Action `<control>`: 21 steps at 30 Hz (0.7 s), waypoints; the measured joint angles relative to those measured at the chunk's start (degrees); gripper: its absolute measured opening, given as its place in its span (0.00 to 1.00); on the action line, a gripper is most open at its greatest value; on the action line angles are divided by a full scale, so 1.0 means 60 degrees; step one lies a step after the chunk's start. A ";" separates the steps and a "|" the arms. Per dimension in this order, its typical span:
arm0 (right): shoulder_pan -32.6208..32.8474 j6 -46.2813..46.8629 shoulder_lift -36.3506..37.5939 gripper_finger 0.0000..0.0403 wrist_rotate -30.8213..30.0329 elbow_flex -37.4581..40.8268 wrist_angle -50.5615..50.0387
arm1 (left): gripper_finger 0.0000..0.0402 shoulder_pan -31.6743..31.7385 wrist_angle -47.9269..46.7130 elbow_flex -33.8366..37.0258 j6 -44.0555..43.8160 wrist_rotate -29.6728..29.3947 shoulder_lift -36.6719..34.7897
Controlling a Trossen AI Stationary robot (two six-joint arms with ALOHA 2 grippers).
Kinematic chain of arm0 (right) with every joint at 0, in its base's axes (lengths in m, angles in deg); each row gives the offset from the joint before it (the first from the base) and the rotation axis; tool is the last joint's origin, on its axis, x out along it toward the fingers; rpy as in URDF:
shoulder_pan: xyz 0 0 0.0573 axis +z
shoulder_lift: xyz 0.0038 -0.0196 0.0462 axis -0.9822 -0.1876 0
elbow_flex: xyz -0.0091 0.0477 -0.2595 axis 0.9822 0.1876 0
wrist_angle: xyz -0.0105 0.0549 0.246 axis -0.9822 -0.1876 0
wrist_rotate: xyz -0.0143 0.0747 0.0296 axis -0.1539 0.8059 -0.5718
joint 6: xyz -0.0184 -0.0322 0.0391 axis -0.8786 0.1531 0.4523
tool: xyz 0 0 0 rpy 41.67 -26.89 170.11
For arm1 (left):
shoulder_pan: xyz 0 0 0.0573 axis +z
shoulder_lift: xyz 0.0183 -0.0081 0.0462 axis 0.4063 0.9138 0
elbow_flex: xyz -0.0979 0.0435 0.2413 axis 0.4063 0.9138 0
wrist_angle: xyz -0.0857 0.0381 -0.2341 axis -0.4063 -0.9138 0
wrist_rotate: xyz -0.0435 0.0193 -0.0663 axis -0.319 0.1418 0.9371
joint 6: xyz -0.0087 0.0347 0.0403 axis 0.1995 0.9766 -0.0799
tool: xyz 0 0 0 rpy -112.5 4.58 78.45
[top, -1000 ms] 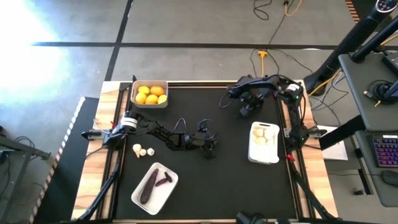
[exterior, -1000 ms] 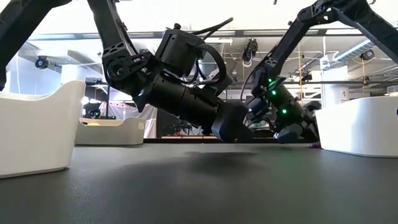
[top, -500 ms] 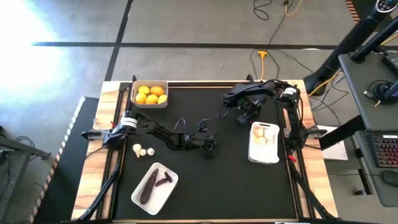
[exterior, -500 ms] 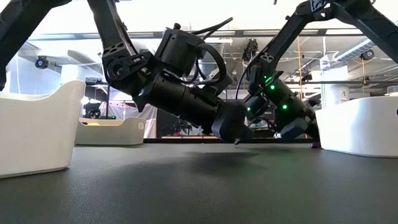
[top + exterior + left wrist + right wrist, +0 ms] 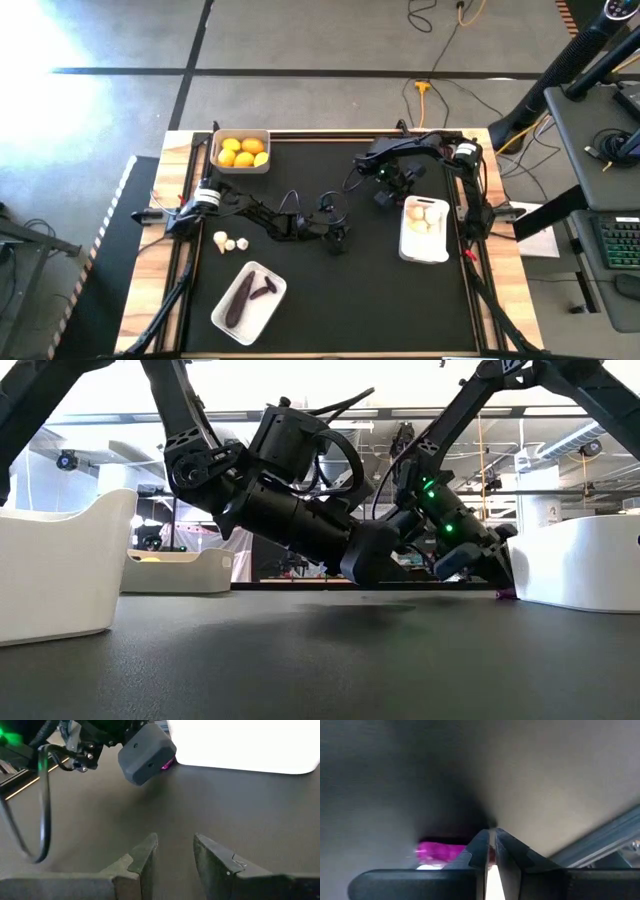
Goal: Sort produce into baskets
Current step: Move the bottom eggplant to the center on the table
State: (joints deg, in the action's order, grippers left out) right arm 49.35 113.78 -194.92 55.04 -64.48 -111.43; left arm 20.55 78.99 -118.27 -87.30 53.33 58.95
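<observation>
Your right gripper (image 5: 384, 197) sat low over the black desk (image 5: 330, 290), just beside the basket of garlic bulbs (image 5: 424, 230), jaws pressed closed; a small purple thing (image 5: 439, 852) lay right by its fingertips, and whether it was gripped you could not tell. Your left gripper (image 5: 338, 240) hung mid-desk, jaws slightly parted on nothing. Lemons (image 5: 243, 152) filled the far-left basket (image 5: 215, 150). Three eggplants (image 5: 246, 293) lay in the near basket (image 5: 228, 325). Three garlic bulbs (image 5: 230, 242) sat loose beside the left arm.
</observation>
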 joint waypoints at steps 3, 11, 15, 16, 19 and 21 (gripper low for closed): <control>0.0228 -0.0006 0.0004 0.07 0.0004 -0.0136 0.0084 | 0.27 -0.0004 0.0002 0.0000 0.0000 0.0000 0.0000; 0.0811 -0.0011 0.0004 0.07 0.0240 -0.0793 0.0267 | 0.27 -0.0040 0.0142 0.0000 -0.0004 0.0004 0.0000; 0.0997 -0.0090 0.0004 0.07 0.0420 -0.1178 0.0266 | 0.27 -0.0040 0.0146 0.0000 -0.0004 0.0004 0.0000; 0.1010 -0.0127 0.0004 0.07 0.0390 -0.1250 0.0234 | 0.27 -0.0040 0.0146 0.0000 -0.0004 0.0004 0.0000; 0.0980 -0.0144 0.0004 0.07 0.0275 -0.1327 0.0034 | 0.27 -0.0040 0.0146 0.0000 -0.0004 0.0004 0.0000; 0.0831 -0.0142 0.0004 0.07 0.0042 -0.1245 -0.0229 | 0.27 -0.0040 0.0140 0.0000 -0.0004 0.0004 0.0000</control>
State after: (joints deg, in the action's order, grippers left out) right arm 54.34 112.93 -194.90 55.29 -71.95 -112.81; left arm 20.31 79.83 -118.27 -87.32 53.35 58.95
